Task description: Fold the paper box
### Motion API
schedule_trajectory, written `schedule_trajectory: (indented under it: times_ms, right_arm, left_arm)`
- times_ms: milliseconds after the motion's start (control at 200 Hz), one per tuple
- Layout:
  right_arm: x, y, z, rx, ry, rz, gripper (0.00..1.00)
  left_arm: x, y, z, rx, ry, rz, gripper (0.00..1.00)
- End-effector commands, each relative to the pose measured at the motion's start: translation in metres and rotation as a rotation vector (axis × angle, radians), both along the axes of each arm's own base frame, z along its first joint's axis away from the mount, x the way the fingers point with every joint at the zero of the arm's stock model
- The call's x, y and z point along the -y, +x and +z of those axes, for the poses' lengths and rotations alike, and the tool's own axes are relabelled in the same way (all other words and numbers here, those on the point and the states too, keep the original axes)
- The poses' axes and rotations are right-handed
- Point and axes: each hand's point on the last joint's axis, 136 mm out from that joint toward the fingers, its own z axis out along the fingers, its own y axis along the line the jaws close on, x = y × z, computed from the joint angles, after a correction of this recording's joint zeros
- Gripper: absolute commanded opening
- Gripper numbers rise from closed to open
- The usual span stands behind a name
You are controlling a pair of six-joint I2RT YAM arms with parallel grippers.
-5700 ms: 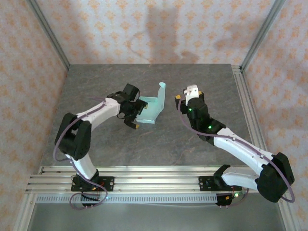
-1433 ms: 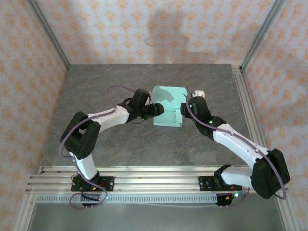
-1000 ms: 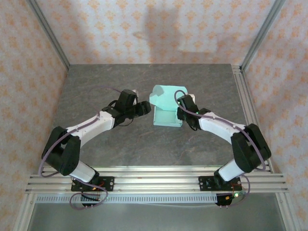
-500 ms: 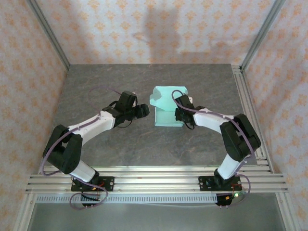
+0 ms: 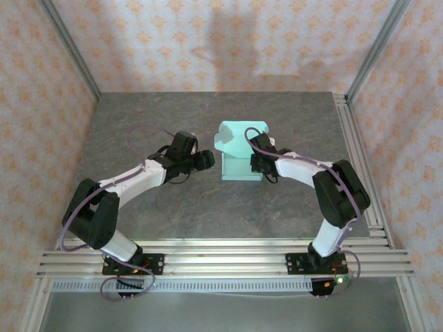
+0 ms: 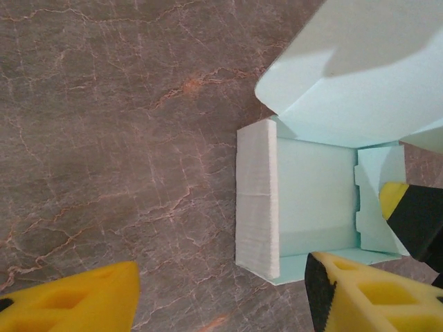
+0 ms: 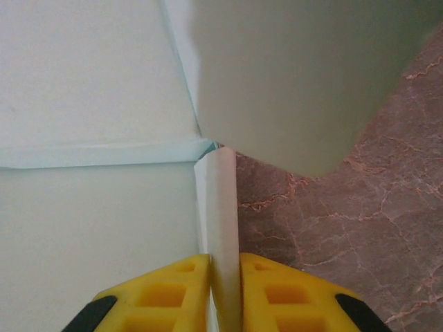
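Flap of the paper box (image 6: 315,200) hides its far wall; right gripper (image 7: 223,273) pinches a side wall; left gripper (image 6: 221,289) stands spread.

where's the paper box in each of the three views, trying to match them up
Top external: paper box at centre, slightly toward the far side, between the two arms.
Left wrist: paper box in the right half, open side toward the camera, big flap at top right.
Right wrist: paper box across the left and top, one thin wall pinched by the right gripper at bottom centre.
Shared landmark: the grey marbled table.
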Motion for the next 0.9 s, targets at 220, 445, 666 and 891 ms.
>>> schedule_trajectory:
  times_ms: [220, 445, 666, 891]
  right_arm:
    - [0.007, 0.0, -0.002, -0.028, -0.06, -0.004, 0.1]
    - [0.006, 0.0, 0.026, 0.048, -0.015, 0.013, 0.1]
    - [-0.006, -0.003, 0.085, 0.224, 0.122, 0.081, 0.09]
    - [-0.05, -0.018, 0.148, 0.365, 0.384, 0.288, 0.1]
  left_arm:
    - [-0.03, -0.003, -0.012, -0.011, 0.041, 0.101, 0.66]
    - [-0.049, 0.0, -0.027, -0.058, 0.0, 0.212, 0.67]
    - [-0.057, 0.015, -0.042, -0.091, -0.16, 0.297, 0.67]
    - [0.0, 0.043, -0.023, -0.076, -0.388, 0.12, 0.67]
